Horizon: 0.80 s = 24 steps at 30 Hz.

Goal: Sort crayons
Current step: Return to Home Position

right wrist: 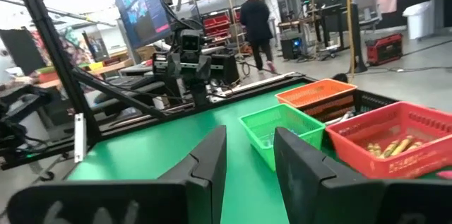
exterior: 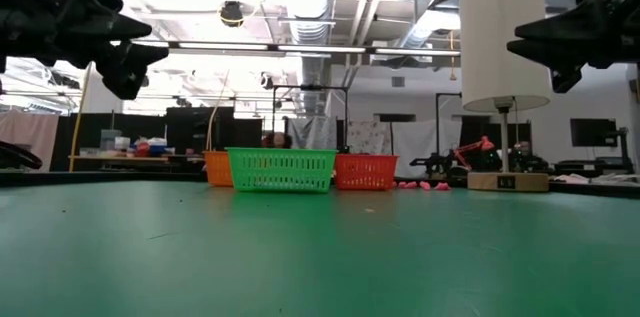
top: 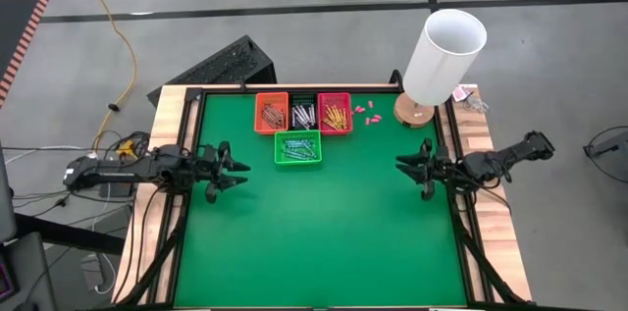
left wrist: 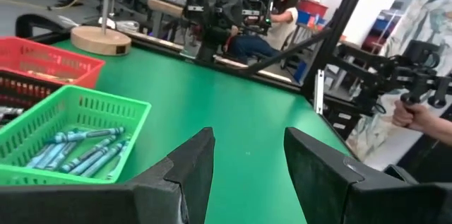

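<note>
Parking looks like the step in hand: the left gripper (top: 234,166) and right gripper (top: 410,166) hang at opposite sides of the mat (top: 324,242), each with fingers spread and holding nothing. The crayons (top: 297,147) lie in four baskets (top: 297,163) grouped at the mat's far end. I see none loose, so the next move likely calls only for settling the arms. The high view shows every basket's fill; the low view hides that but shows both grippers raised clear of the mat
</note>
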Tool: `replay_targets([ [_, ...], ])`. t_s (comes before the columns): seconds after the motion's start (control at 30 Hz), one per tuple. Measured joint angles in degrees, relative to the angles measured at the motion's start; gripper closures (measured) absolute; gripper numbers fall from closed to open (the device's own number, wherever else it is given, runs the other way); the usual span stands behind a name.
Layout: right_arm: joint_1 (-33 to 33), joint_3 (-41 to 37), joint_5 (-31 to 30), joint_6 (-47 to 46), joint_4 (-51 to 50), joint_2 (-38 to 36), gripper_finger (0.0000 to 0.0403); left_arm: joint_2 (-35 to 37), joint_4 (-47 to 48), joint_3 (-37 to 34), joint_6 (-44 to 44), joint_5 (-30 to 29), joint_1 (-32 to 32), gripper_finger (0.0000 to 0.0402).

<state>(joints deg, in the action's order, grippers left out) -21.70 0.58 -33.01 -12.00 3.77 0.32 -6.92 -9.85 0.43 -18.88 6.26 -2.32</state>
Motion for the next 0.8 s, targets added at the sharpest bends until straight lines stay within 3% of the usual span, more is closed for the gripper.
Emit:
replay_targets([
  [0.27, 2.52, -0.02, 0.82, 3.07, -0.04, 0.11, 0.028, 0.22, 5.24, -0.01, -0.65, -0.5, -0.56, 0.0239],
  [0.53, 5.41, -0.07, 3.14, 3.05, 0.13, -0.15, 0.028, 0.26, -2.49, -0.02, 0.35, 0.79, -1.6, 0.0239],
  [0.8, 8.97, -0.09, 6.02, 2.83, 0.97, -0.15, 0.028, 0.24, -2.71, -0.04, 0.42, 5.54, -6.9, 0.0239],
])
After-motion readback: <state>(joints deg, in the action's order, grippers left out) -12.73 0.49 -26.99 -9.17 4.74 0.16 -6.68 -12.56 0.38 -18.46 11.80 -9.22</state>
